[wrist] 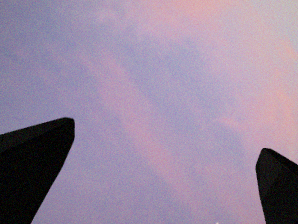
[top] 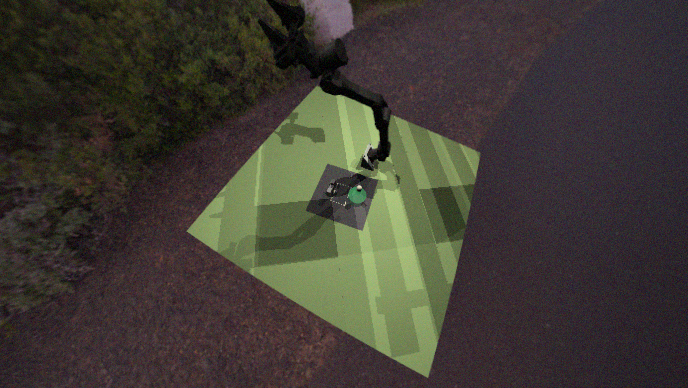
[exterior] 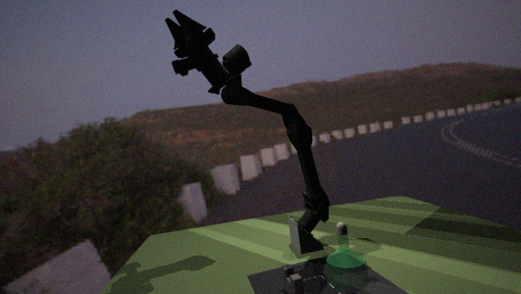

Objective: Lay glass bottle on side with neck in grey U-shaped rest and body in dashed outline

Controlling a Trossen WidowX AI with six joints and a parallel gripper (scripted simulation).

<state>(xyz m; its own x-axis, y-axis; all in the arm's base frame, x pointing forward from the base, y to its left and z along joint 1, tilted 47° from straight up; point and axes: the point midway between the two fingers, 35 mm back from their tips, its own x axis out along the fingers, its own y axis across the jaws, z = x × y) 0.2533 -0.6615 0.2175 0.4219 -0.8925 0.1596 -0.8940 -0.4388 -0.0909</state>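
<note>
We see the glass bottle (top: 357,195) (exterior: 346,260) standing upright on the dark mat (top: 320,203) (exterior: 265,281), green and see-through, with a pale top. The pincer (top: 264,11) (exterior: 170,15) (wrist: 168,144) is well apart from it, high up at the far end of the raised arm (top: 356,91) (exterior: 306,160), its fingers pointing up and away from the bottle. It is released, its fingers spread wide with only sky between them in our wrist view.

Just beside the bottle, on the same mat, we find the dashed outline (top: 338,203) (exterior: 335,289), and at the outline's other side the small grey rest (top: 331,188) (exterior: 295,279). The bottle's neck is not in the rest. The arm's foot, with a pale-faced wedge (top: 368,157) (exterior: 298,238) next to it, stands near the bottle, just off the mat, so the lower arm takes up the room on that side.

The green bench (top: 320,290) (exterior: 166,248) reaches past the mat on every side, and from above we see its edges well apart from the bottle. Shadows and lighter stripes cross it. Around the pincer we see open air.
</note>
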